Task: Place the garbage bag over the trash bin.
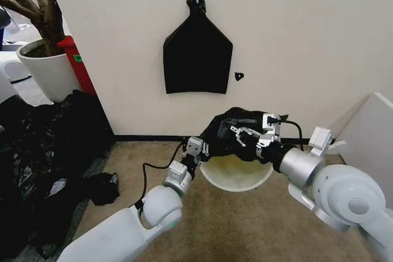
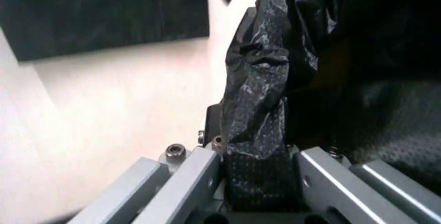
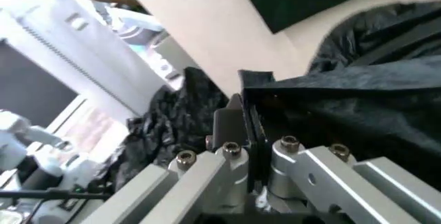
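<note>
The trash bin (image 1: 236,176), a round white bucket, stands on the carpet against the wall. The glossy black garbage bag (image 1: 226,128) is bunched over its far rim, while the near half of the opening shows bare. My left gripper (image 1: 201,148) is at the bin's left rim, shut on the bag's edge. In the left wrist view the plastic (image 2: 269,105) is pinched between the fingers of that gripper (image 2: 256,175). My right gripper (image 1: 242,134) is above the bin's far right rim, shut on another fold of the bag (image 3: 358,95), clamped in its closed gripper (image 3: 252,126).
A flat black bag (image 1: 196,53) hangs on the wall above. A large heap of black sheeting (image 1: 37,151) and a loose black scrap (image 1: 105,187) lie on the floor at left. A white plant pot (image 1: 44,69) stands at far left, a white cabinet (image 1: 368,133) at right.
</note>
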